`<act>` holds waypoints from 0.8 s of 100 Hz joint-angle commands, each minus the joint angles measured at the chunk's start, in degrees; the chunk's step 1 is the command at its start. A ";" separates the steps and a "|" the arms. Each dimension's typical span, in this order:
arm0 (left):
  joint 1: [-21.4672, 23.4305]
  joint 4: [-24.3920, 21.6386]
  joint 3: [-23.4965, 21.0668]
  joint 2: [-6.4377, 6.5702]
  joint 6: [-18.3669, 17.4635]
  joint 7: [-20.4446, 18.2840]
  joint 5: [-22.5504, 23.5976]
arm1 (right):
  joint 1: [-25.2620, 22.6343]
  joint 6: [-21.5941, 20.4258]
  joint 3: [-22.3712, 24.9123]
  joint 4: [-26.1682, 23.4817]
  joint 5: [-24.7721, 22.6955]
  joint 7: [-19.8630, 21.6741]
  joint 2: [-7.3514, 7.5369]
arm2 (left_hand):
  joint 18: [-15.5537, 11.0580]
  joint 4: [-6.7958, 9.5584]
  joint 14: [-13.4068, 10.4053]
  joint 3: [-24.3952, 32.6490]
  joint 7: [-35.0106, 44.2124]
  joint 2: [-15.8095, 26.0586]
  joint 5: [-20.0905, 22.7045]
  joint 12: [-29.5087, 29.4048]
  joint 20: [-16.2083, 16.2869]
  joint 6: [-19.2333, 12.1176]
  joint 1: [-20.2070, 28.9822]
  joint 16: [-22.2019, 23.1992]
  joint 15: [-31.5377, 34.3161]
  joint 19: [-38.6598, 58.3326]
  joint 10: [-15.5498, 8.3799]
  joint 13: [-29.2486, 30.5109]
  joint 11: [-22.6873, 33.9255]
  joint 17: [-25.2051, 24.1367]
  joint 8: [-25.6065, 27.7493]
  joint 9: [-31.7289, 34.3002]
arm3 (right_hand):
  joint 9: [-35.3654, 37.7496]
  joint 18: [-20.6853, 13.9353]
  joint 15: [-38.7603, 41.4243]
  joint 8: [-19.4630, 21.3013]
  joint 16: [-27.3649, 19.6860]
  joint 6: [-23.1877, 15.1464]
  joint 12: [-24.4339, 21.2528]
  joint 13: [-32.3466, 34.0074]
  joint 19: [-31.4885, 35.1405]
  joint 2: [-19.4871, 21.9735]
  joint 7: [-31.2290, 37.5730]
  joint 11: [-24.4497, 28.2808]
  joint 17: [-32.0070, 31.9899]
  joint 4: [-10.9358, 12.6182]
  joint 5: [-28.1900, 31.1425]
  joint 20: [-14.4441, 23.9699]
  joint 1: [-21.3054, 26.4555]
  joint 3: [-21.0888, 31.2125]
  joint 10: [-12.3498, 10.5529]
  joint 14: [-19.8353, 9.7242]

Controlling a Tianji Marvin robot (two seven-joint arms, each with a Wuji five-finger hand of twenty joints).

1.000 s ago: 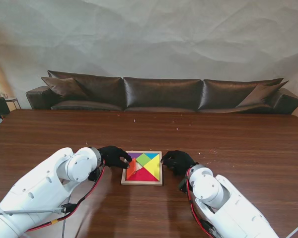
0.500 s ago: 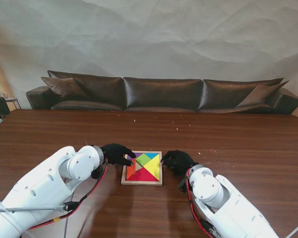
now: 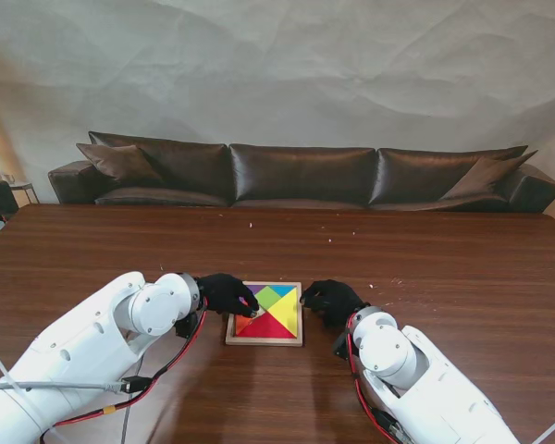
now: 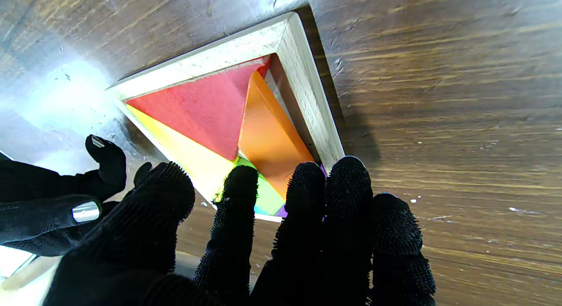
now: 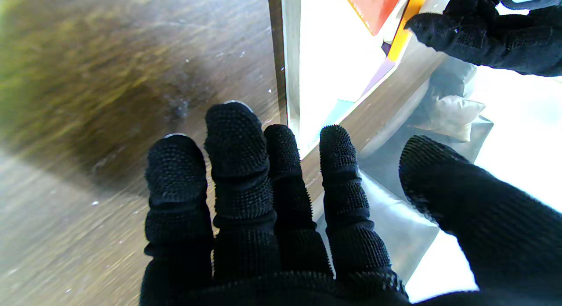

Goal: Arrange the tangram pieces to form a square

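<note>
A wooden square tray [image 3: 264, 341] lies in front of me, holding coloured tangram pieces: red triangle [image 3: 269, 326], yellow triangle [image 3: 286, 311], green piece [image 3: 268, 296]. My left hand [image 3: 227, 293] reaches over the tray's left side, its fingertips [image 4: 307, 183] resting on the pieces with nothing gripped. In the left wrist view an orange triangle [image 4: 268, 137] lies beside the red triangle [image 4: 206, 108], with a narrow gap along the tray wall [image 4: 307, 91]. My right hand [image 3: 329, 301] is open, fingers [image 5: 237, 135] spread at the tray's right edge [image 5: 290, 55].
The brown wooden table [image 3: 425, 268] stretches widely around the tray, dotted with small pale crumbs. A dark leather sofa [image 3: 305, 176] runs along its far side. The tray is washed out by glare in the right wrist view.
My left hand has slid rightward onto the tray's left side. The orange triangle, tilted up at the left edge before, now lies lower under the fingers. The right hand has barely moved.
</note>
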 commanded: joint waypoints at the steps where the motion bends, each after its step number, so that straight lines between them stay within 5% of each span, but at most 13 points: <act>1: 0.02 -0.08 -0.10 -0.21 0.29 -1.21 -0.21 | -0.17 -0.06 -0.08 -0.12 -0.02 0.77 -0.26 | -0.92 2.45 0.88 -0.12 0.38 2.59 1.76 0.26 -0.19 -0.56 0.48 -0.12 2.00 1.07 0.25 0.86 0.91 -0.10 0.76 0.49 | -1.44 0.62 0.90 -0.31 -0.28 0.29 -0.72 -1.31 1.99 0.66 0.60 0.93 -8.23 1.21 -0.99 1.64 -0.39 -1.25 1.11 0.43; 80: -2.29 1.16 3.00 -0.24 0.17 -1.82 -0.10 | -0.18 -0.06 0.02 -0.07 -0.03 0.66 -0.28 | -1.07 2.39 0.70 0.09 0.90 2.57 2.32 0.20 -0.35 0.77 0.47 -0.26 1.87 1.03 0.03 0.72 0.79 -0.02 4.75 0.19 | -1.50 0.56 0.89 -0.31 -0.28 0.18 -0.72 -1.26 2.00 0.61 0.63 0.91 -8.20 1.21 -1.07 1.64 -0.44 -1.21 1.05 0.37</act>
